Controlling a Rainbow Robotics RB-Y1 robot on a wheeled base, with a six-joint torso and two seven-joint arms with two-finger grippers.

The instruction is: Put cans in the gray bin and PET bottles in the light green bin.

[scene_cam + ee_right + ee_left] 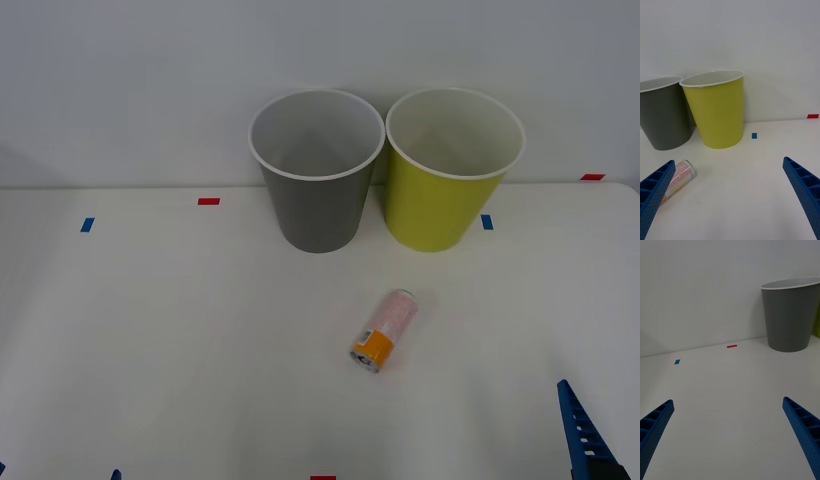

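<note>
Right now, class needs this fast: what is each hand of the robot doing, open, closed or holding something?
Left hand: open, holding nothing, well above the white table.
Right hand: open, holding nothing, near the can.

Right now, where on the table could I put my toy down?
The left side of the table, left of the can, is bare. The near right, between the can and the right hand, is free. The gray bin and green bin crowd the back.
</note>
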